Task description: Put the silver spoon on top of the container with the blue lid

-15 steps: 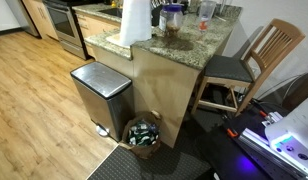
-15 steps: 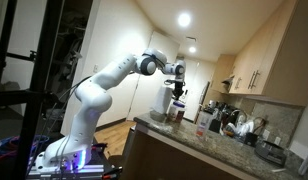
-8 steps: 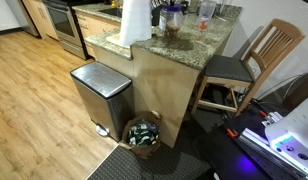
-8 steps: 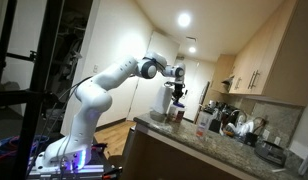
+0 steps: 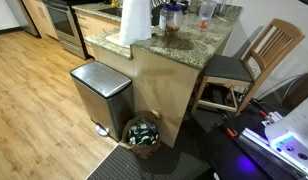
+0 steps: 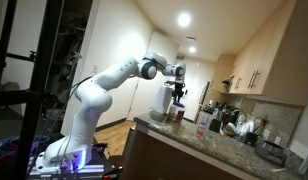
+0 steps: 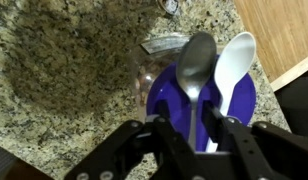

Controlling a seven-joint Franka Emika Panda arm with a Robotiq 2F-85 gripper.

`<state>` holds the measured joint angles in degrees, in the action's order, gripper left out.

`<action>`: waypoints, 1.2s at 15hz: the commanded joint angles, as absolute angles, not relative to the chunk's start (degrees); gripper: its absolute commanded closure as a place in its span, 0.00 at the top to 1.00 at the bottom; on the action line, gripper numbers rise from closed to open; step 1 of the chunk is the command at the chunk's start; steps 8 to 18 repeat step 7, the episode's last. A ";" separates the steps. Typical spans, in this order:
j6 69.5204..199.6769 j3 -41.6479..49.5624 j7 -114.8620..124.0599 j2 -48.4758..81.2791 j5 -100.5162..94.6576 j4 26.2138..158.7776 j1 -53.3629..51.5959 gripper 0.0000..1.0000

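In an exterior view the container (image 5: 173,17) stands near the worktop (image 5: 184,52) edge, so I'd move only vertically. In an exterior view my tool (image 6: 177,95) hangs over the container, with free air above. In the wrist view the spoon (image 7: 197,62) lies on the lid (image 7: 165,100), its handle between my jaws. They are opening and do not pinch it. I'd finish opening gently and rise straight.

A granite counter (image 5: 209,42) stands over a wood floor (image 5: 34,100) beside a wooden chair (image 5: 269,50).

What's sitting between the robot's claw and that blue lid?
In the wrist view, the silver spoon lies on the blue lid, its handle reaching between the gripper fingers; a white spoon lies beside it.
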<state>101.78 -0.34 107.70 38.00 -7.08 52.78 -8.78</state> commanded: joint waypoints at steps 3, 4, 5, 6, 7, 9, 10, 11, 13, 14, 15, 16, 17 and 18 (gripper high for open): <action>97.15 -0.20 106.88 35.54 -6.84 51.21 -8.13 0.80; 97.51 -0.05 107.55 34.31 -6.76 51.77 -7.97 0.88; 97.94 -0.27 107.90 32.66 -5.88 52.69 -7.48 0.94; 97.97 -0.72 107.28 31.45 -4.85 53.27 -6.84 0.99; 98.84 -0.10 107.84 34.54 -6.57 51.33 -8.04 0.85; 98.84 -0.10 107.84 34.54 -6.57 51.33 -8.04 0.85; 98.84 -0.10 107.84 34.54 -6.57 51.33 -8.04 0.85; 98.84 -0.10 107.84 34.54 -6.57 51.33 -8.04 0.85; 98.84 -0.10 107.84 34.54 -6.57 51.33 -8.04 0.85; 98.84 -0.10 107.84 34.54 -6.57 51.33 -8.04 0.85; 98.84 -0.10 107.84 34.54 -6.57 51.33 -8.04 0.85; 98.84 -0.10 107.84 34.54 -6.57 51.33 -8.04 0.85; 98.84 -0.10 107.84 34.54 -6.57 51.33 -8.04 0.85; 98.84 -0.10 107.84 34.54 -6.57 51.33 -8.04 0.85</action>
